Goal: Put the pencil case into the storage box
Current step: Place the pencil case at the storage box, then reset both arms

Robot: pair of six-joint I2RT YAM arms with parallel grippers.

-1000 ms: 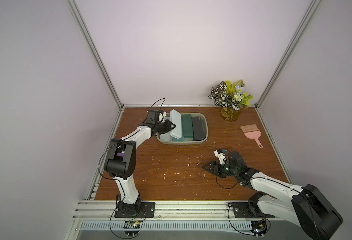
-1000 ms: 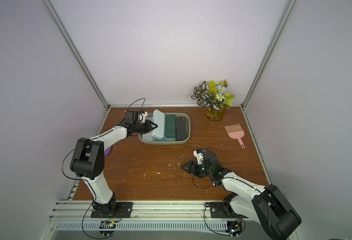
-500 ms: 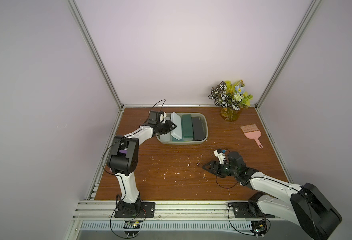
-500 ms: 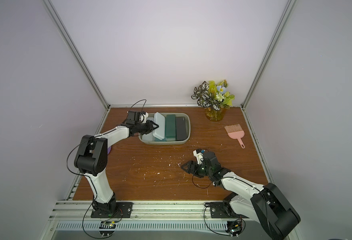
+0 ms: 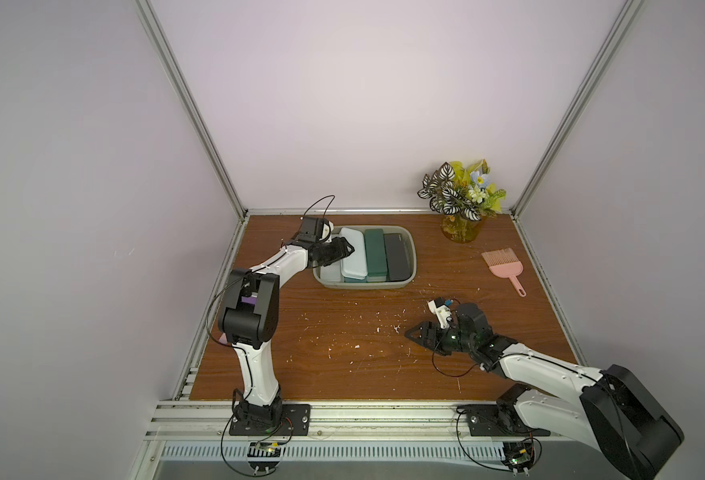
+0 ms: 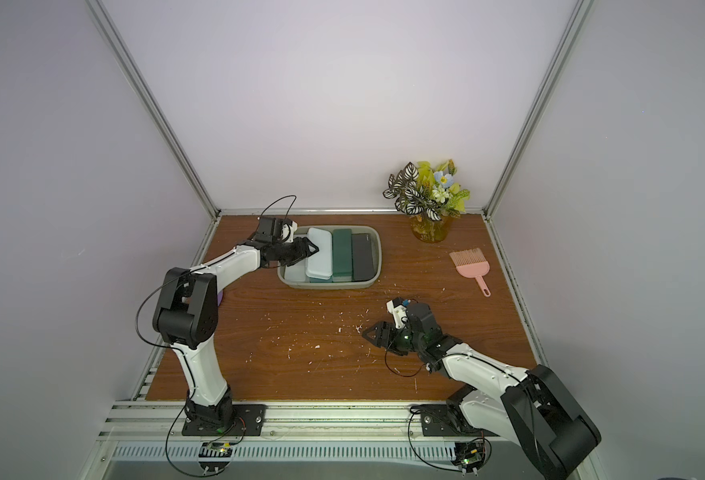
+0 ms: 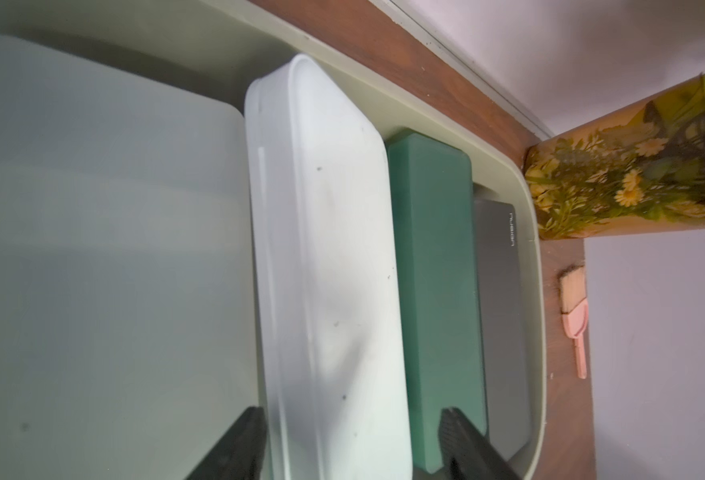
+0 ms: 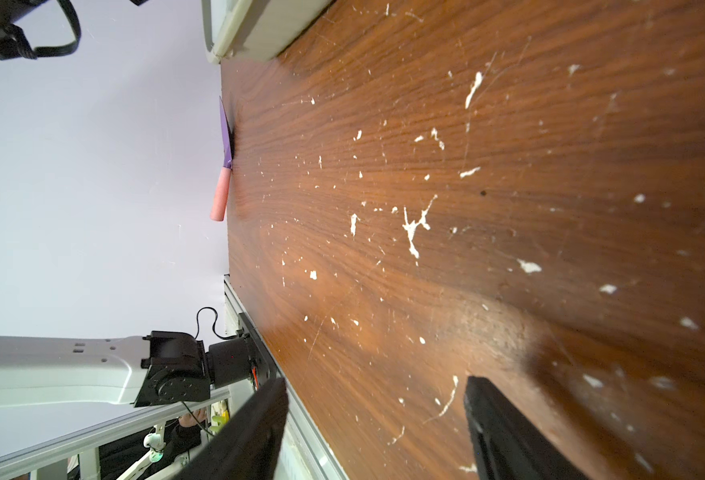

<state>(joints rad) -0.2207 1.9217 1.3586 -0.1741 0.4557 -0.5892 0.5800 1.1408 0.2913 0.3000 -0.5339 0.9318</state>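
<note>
A second ago my left pincer (image 7: 350, 411) was pressed tight on the translucent white oblong plastic pencil case (image 5: 354, 258), carrying it tipped up on edge over the left end of the shallow greyish-beige plastic storage box (image 5: 367, 285). Since then I have brought it down and let go. The pincer is now spread. In the left wrist view my two black fingers (image 7: 238, 449) stand on either side of the case's near end. There is a clear gap on the side toward the dark green oblong case (image 5: 374, 255); on the other side I cannot tell whether the finger still brushes it. The pencil case lies lengthwise inside the box, just beside the green one, with the flat black case (image 5: 397, 257) beyond that. It looks to sit partly over a second pale translucent case (image 7: 114, 249) lying flat by the box's left wall, so it may not be fully level. I judge the placing itself done. What is left is to draw my fingers up and away without catching the case's edge and dragging it off its perch. My right pincer (image 8: 375, 384) has not changed: spread, pinching nothing, low over the bare wooden tabletop (image 5: 342, 353), well apart from the box.
</note>
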